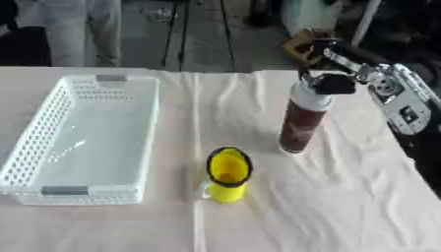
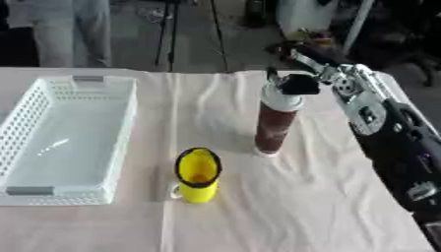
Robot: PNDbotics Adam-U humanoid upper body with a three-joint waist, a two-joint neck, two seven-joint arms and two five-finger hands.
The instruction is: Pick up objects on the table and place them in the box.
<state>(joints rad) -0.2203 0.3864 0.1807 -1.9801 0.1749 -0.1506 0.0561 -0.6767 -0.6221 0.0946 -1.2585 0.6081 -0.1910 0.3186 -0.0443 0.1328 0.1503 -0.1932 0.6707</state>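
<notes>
A tall dark brown bottle (image 1: 301, 127) with a white cap stands upright on the cloth, right of centre. My right hand (image 1: 334, 84) comes in from the upper right and sits at the cap, with dark fingers open at the top of it. A yellow cup (image 1: 228, 174) with a black rim and a small handle stands nearer the front, left of the bottle and apart from it. The white perforated box (image 1: 51, 106) lies at the left with nothing in it. My left hand shows in neither view.
A cream cloth (image 1: 344, 206) with long folds covers the table. The right table edge (image 1: 412, 162) runs close under my forearm (image 2: 379, 123). A brown object (image 1: 301, 44) stands beyond the far edge.
</notes>
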